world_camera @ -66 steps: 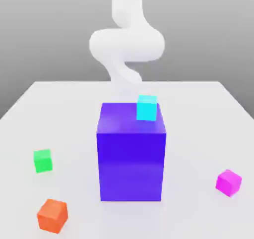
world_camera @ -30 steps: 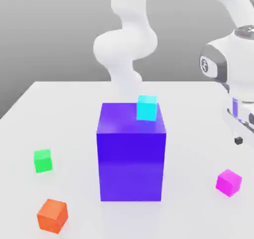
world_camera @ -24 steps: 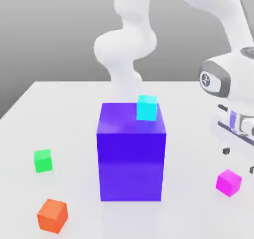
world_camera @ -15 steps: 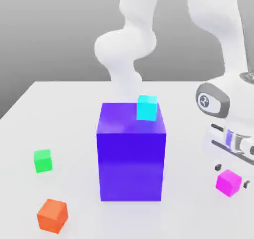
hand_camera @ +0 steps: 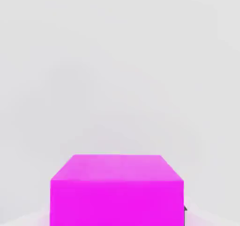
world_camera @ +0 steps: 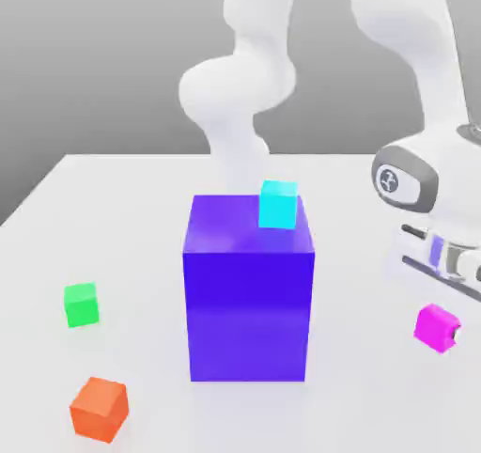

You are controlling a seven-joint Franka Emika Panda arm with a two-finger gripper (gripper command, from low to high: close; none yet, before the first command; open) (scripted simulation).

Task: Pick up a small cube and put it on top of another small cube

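Note:
The small cube (world_camera: 434, 327), glossy magenta-pink, hangs just above the white table at the exterior view's right, to the right of the big purple-blue block (world_camera: 247, 291). My gripper (world_camera: 439, 331) comes down on it from above and is shut on it; a dark fingertip (world_camera: 457, 332) shows at its right side. In the hand view the small cube (hand_camera: 116, 190) sits close in front of the camera, with a dark sliver of finger (hand_camera: 184, 210) at its edge. A cyan cube (world_camera: 278, 205) rests on the block's top, at its far right corner.
A green cube (world_camera: 81, 304) lies on the table (world_camera: 113, 216) at the exterior view's left, an orange cube (world_camera: 99, 409) nearer the front left. The tall purple-blue block stands in the middle, between these and my hand. The white arm rises behind it.
The hand came down from the upper right onto the magenta cube and its fingers shut on it. The cube now sits slightly higher and further right than before.

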